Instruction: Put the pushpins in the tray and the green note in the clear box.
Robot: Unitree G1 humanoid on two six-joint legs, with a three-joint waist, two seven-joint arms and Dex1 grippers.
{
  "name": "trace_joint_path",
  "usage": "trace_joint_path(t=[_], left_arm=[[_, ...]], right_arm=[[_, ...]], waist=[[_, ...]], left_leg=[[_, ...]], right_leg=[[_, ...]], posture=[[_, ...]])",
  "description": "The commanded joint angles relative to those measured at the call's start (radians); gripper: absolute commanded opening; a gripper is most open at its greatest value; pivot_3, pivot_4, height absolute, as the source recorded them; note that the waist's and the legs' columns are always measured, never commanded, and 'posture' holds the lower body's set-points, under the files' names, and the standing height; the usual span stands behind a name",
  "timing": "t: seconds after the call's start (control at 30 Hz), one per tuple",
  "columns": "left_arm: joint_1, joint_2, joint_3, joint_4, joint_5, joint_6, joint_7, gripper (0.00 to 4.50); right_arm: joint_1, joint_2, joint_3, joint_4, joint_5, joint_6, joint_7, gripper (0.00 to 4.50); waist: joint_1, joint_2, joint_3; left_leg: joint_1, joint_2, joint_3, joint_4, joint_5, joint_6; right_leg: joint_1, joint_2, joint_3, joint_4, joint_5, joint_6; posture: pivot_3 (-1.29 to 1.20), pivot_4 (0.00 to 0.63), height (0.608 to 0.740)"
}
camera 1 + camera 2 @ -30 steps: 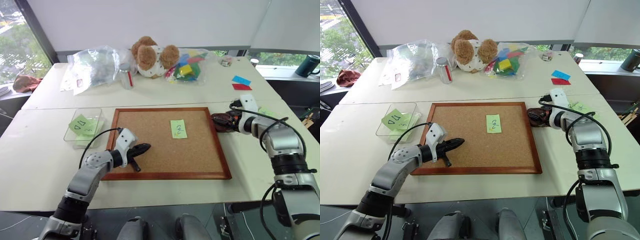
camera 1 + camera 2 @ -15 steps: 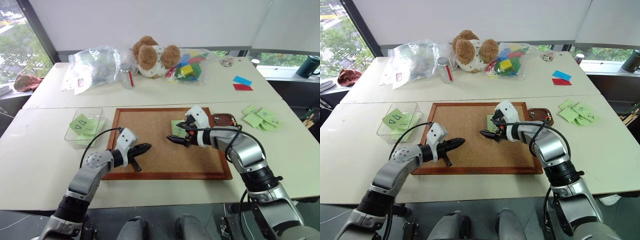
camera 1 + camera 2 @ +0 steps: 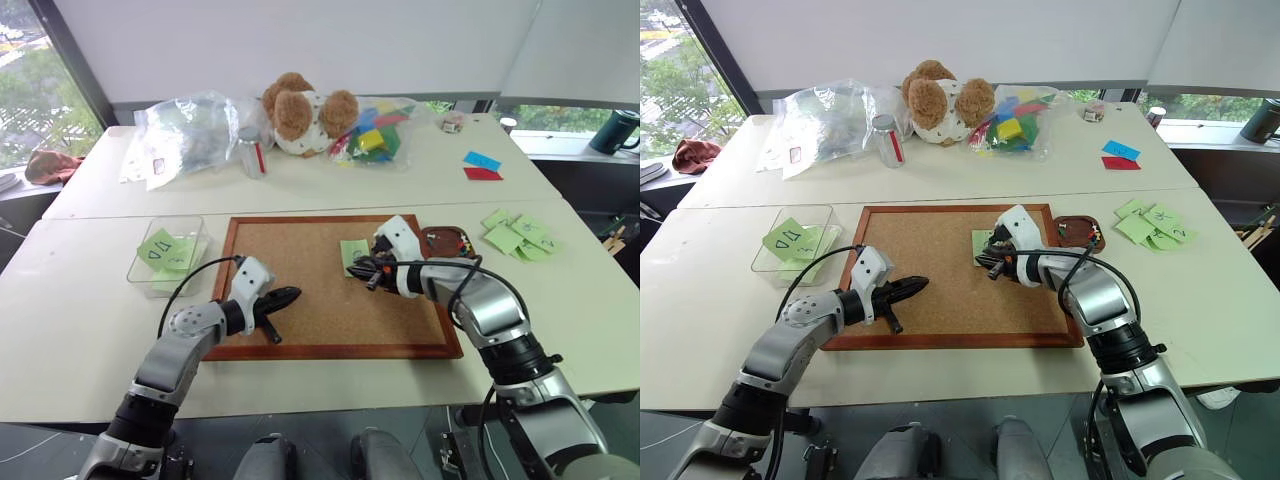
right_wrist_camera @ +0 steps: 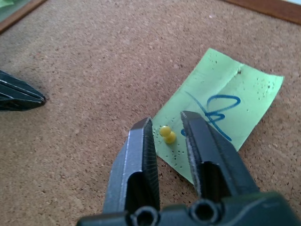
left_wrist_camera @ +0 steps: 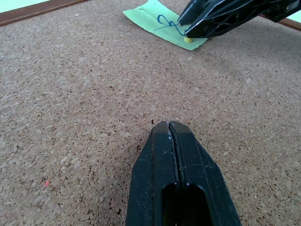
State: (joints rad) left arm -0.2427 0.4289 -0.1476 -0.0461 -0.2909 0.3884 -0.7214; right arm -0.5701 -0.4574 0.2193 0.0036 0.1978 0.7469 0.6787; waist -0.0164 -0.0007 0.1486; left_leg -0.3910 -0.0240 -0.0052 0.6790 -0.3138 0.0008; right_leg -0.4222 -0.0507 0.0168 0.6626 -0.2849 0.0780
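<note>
On the corkboard (image 3: 300,285) at the middle of the tabletop (image 3: 90,310), the green note (image 4: 218,110) lies flat, fixed near one short edge by a yellow pushpin (image 4: 167,134). Right gripper (image 4: 165,126): tips lowered over that edge of the note, jaws narrowly parted on either side of the pin's yellow head; whether the pads touch it cannot be told. Left gripper (image 5: 169,127): jaws fully closed with nothing between them, tip just above bare cork near the board's left part, well apart from the note.

Tray (image 3: 452,243): small, dark reddish-brown, resting on the tabletop just beside the board's right frame, close behind the right gripper; small coloured items lie in it, too small to identify. Clear box (image 3: 168,250): on the tabletop just left of the board, holding light green notes, the uppermost marked with a large scrawl. Loose green notes (image 3: 515,235) lie to the right of the tray. Along the far side of the tabletop stand clear plastic bags (image 3: 190,130), a plush bear (image 3: 305,110) and a bag of coloured blocks (image 3: 375,135).
</note>
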Motion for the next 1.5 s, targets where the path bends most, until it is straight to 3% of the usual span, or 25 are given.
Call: trace_joint_path(t=[0.03, 0.2, 0.3, 0.33, 0.77, 0.97, 1.1, 1.3, 1.33, 1.5], left_arm=[[0.038, 0.012, -0.017, 0.044, 0.031, 0.044, 0.007, 0.00], [0.037, 0.012, -0.017, 0.046, 0.032, 0.043, 0.007, 0.00], [0.037, 0.012, -0.016, 0.046, 0.031, 0.043, 0.008, 0.00], [0.039, 0.012, -0.016, 0.044, 0.031, 0.043, 0.008, 0.00], [0.050, 0.010, -0.026, 0.055, 0.034, 0.043, 0.004, 0.00], [0.013, 0.000, 0.030, 0.051, -0.043, 0.094, -0.018, 0.00], [-0.079, -0.015, 0.167, 0.026, -0.248, 0.254, -0.048, 1.14], [-0.204, -0.062, 0.274, 0.055, -0.425, 0.423, -0.036, 4.22], [-0.227, -0.080, 0.295, 0.066, -0.458, 0.451, -0.024, 4.46], [-0.351, -0.219, 0.419, 0.165, -0.639, 0.595, 0.099, 4.46]], right_arm=[[0.002, 0.000, -0.010, -0.022, -0.004, -0.018, 0.003, 0.93], [0.007, 0.002, -0.009, -0.021, -0.003, -0.018, 0.005, 0.93], [0.006, 0.004, -0.010, -0.020, -0.003, -0.020, 0.005, 0.09], [0.006, 0.005, -0.013, -0.024, 0.001, -0.017, 0.005, 0.03], [-0.062, -0.064, -0.088, -0.262, 0.097, 0.121, 0.055, 0.03], [-0.062, -0.138, -0.075, -0.369, 0.134, 0.135, 0.114, 0.03], [-0.061, -0.182, -0.049, -0.415, 0.144, 0.117, 0.158, 0.00], [-0.073, -0.205, -0.017, -0.431, 0.132, 0.074, 0.187, 0.00], [-0.077, -0.206, -0.010, -0.430, 0.128, 0.068, 0.190, 0.00], [-0.101, -0.201, 0.022, -0.417, 0.112, 0.029, 0.204, 0.00]], waist=[[0.000, 0.000, 0.000], [0.000, 0.000, 0.000], [0.000, 0.000, 0.000], [0.000, 0.000, 0.000], [0.000, 0.000, 0.000], [0.001, 0.000, 0.000], [0.000, -0.001, 0.001], [0.007, -0.003, 0.002], [0.008, -0.003, 0.002], [0.006, -0.004, 0.003]], left_leg=[[0.000, 0.000, 0.000, 0.000, 0.000, 0.000], [0.000, 0.000, 0.000, 0.000, 0.000, 0.000], [0.000, 0.000, 0.000, 0.000, 0.000, 0.000], [0.000, 0.000, 0.000, 0.000, 0.000, 0.000], [-0.001, 0.000, 0.000, -0.001, 0.000, 0.000], [0.000, 0.000, 0.000, -0.001, 0.000, 0.000], [-0.001, 0.000, 0.000, -0.001, 0.000, 0.000], [-0.003, 0.000, 0.000, 0.000, 0.000, 0.000], [-0.003, 0.000, -0.001, 0.001, 0.000, 0.000], [-0.006, 0.000, -0.001, 0.003, 0.000, 0.001]], right_leg=[[0.000, 0.000, 0.000, 0.000, 0.000, 0.000], [0.000, 0.000, 0.000, 0.000, 0.000, 0.000], [0.000, 0.000, 0.000, 0.000, 0.000, 0.000], [0.000, 0.000, 0.000, 0.000, 0.000, 0.000], [-0.001, 0.000, 0.000, 0.000, 0.000, 0.000], [0.000, 0.000, 0.000, -0.001, 0.000, 0.000], [-0.001, 0.000, 0.000, -0.001, 0.000, 0.000], [-0.002, 0.000, -0.001, -0.001, 0.000, 0.000], [-0.002, 0.000, -0.001, -0.002, 0.000, 0.000], [-0.002, 0.000, -0.001, -0.003, 0.000, 0.000]], posture=[[0.00, 0.150, 0.740], [0.00, 0.150, 0.740], [0.00, 0.150, 0.740], [0.00, 0.150, 0.740], [0.00, 0.150, 0.740], [0.00, 0.150, 0.740], [0.00, 0.150, 0.740], [0.00, 0.150, 0.740], [0.00, 0.150, 0.740], [0.00, 0.150, 0.740]])
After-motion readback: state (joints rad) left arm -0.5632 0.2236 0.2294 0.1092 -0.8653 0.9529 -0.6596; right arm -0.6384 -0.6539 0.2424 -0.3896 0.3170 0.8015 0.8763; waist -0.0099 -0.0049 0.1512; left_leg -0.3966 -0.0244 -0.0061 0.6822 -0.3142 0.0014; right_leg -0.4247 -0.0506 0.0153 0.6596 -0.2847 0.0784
